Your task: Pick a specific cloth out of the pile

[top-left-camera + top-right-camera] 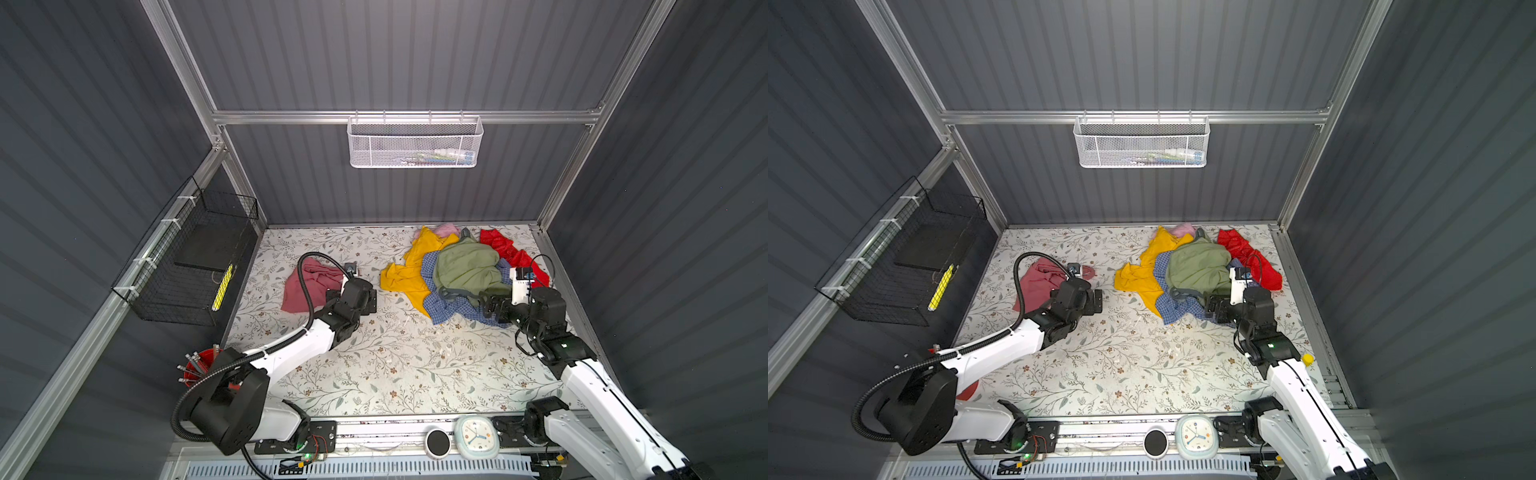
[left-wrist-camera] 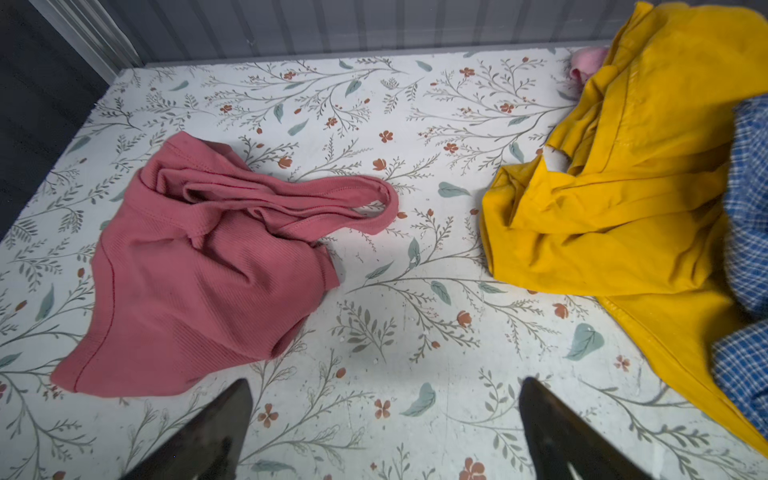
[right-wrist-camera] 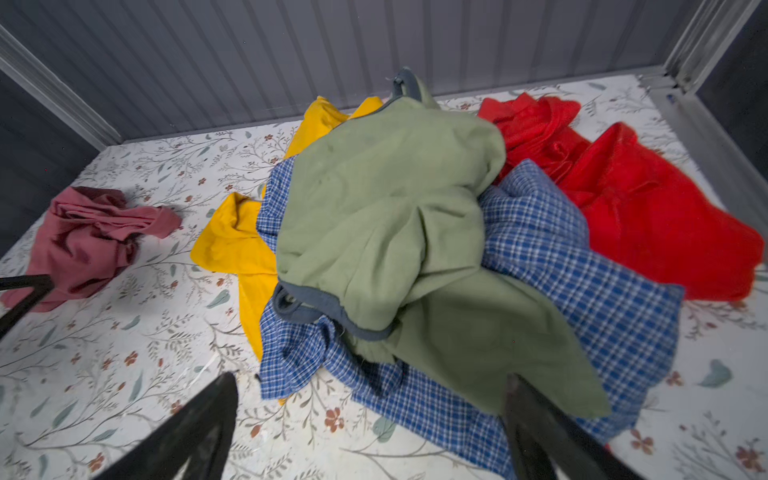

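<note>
clock [image 1: 476,437] just past near edge of table [image 1: 395,374]. left gripper [image 2: 385,382] over bare table, left half, jaws spread wide, nothing between them. the cloth [image 2: 199,282], dusty rose, crumpled just beyond it toward left edge, alone, bare table between it and the pile [image 3: 395,216]. right gripper [image 3: 372,376] at pile's near side, jaws spread wide, gripping nothing; one finger over blue-checked fabric [image 3: 582,282], contact unclear. pile toward far right corner: sage green garment [image 1: 465,266] on top, mustard yellow garment [image 2: 623,199] on left flank, bright red cloth [image 3: 644,216] toward right edge, pale pink piece [image 2: 588,62] at far edge.
</note>
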### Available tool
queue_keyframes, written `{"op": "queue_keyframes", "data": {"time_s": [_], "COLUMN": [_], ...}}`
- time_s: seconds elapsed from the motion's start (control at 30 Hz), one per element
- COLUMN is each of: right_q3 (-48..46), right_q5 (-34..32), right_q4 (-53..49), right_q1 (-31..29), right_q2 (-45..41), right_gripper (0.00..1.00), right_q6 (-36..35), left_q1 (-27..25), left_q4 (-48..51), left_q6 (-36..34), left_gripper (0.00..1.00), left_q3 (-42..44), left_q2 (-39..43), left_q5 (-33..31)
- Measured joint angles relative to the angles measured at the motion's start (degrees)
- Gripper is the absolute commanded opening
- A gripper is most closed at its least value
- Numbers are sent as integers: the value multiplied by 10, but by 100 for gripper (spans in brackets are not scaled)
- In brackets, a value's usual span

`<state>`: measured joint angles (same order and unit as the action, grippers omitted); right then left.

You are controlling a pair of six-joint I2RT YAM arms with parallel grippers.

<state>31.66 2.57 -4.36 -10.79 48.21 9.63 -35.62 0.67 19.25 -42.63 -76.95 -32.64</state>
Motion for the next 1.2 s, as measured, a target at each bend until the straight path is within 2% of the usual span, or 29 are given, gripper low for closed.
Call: {"op": "queue_keyframes", "data": {"time_s": [0.17,0.33,0.53,0.87,1.07,1.2], "right_q3": [-14,-75,-135,-156,-146,-143], "right_q5": [-59,-85,-88,-47,-24,-18], "right_q4": [94,226,373,588,593,598], "right_q1": [20,66,110,142,153,155], "right_q2": [35,79,163,340,349,350], "right_gripper": [99,99,99,99,99,99], "right_q6": [-53,-75,-75,-68,-62,-59], "left_q1": [0,0,0,0,18,87], "left_q4": [-4,-4,-3,-4,-33,-79], "left_q6": [-9,-16,-17,-43,-77,-91], "left_gripper": [100,100,100,100,100,100], "left_q3": [30,48,66,79,80,87], "left_q2": [47,75,101,120,106,76], "left_q5": [-35,-66,-94,-139,-157,-139]}}
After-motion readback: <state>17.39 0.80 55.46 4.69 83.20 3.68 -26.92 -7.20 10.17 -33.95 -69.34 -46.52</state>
